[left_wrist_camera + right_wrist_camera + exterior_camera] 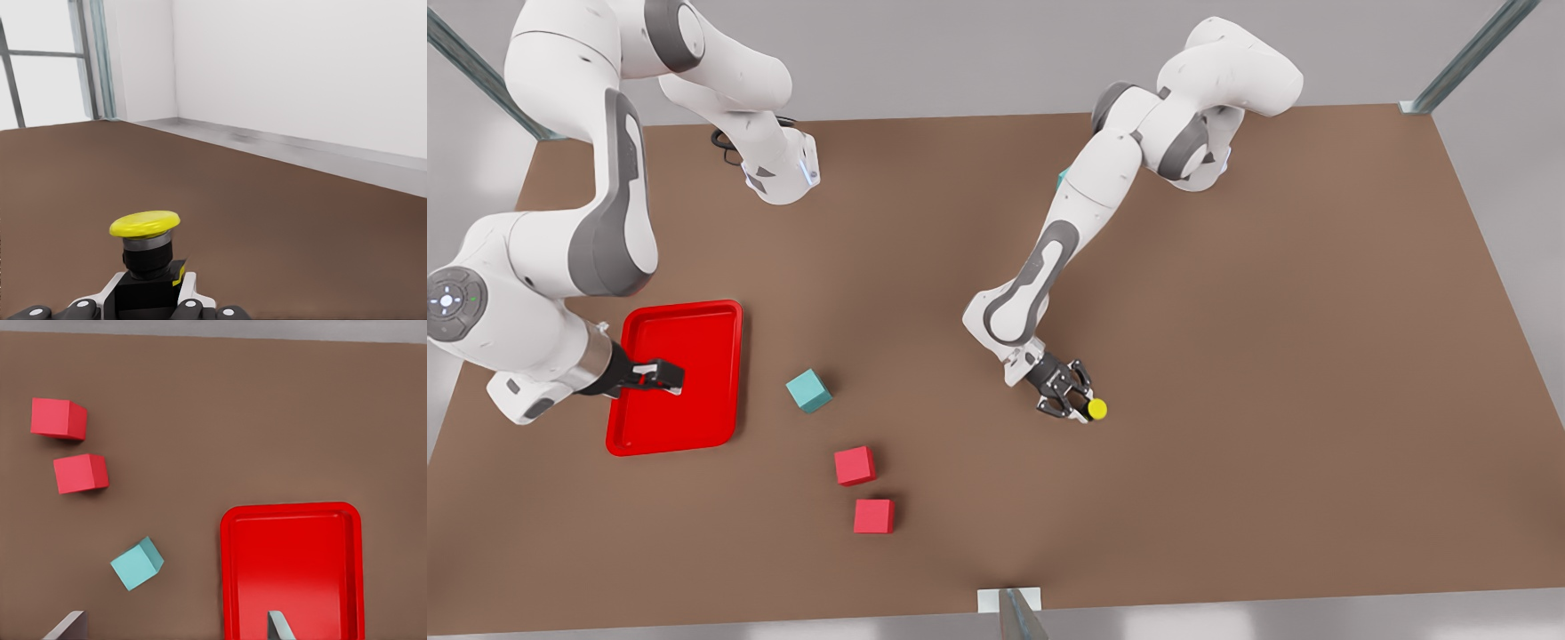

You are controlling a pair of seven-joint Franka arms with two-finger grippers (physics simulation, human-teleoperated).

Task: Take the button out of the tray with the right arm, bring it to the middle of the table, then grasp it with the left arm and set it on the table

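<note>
The button (1096,409), with a yellow cap (145,225) on a black body, sits between the fingers of my left gripper (1080,402) (150,301), which is shut on the body. It is held low over the brown table (1227,356) near the middle; I cannot tell whether it touches the surface. My right gripper (663,376) (173,630) hovers open over the red tray (694,311) (290,509) at the front view's left, with nothing between its fingers (279,628). Nothing lies in the part of the tray I can see.
A teal cube (809,390) (137,563) lies just beside the tray. Two red cubes (855,465) (873,516) sit nearer the front edge, toward the middle. A metal bracket (1009,604) stands at the table's front edge.
</note>
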